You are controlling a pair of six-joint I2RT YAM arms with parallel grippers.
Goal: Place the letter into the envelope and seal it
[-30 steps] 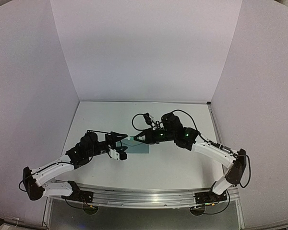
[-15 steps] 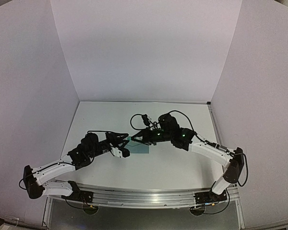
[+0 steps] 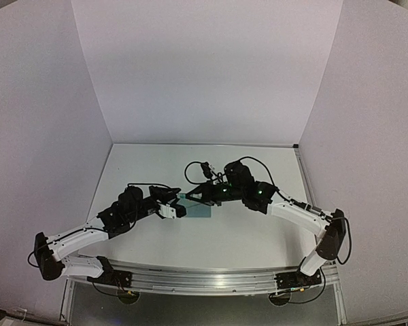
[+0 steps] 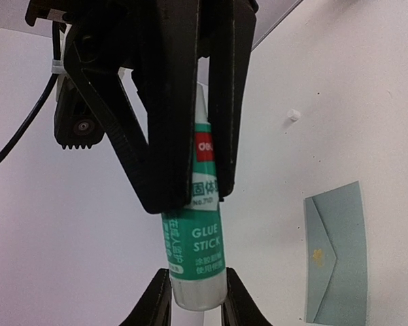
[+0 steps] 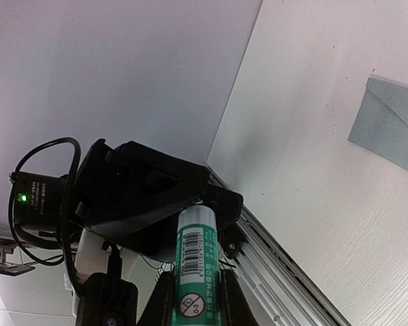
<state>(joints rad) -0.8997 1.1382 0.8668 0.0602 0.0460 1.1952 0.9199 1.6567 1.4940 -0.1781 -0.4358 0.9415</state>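
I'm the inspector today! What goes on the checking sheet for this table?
Surface: white table, faint wood grain.
Job's things: flat teal paper envelope lies on the table, flap folded down; letter: nothing seen.
Clutter: tiny white object on the table, apart from the envelope.
Grippers: left tool and right tool each clamp one end of a green-and-white plastic glue stick, up off the table.
Cables: black cable loops beside the right wrist.
Surroundings: plain white walls on three sides.
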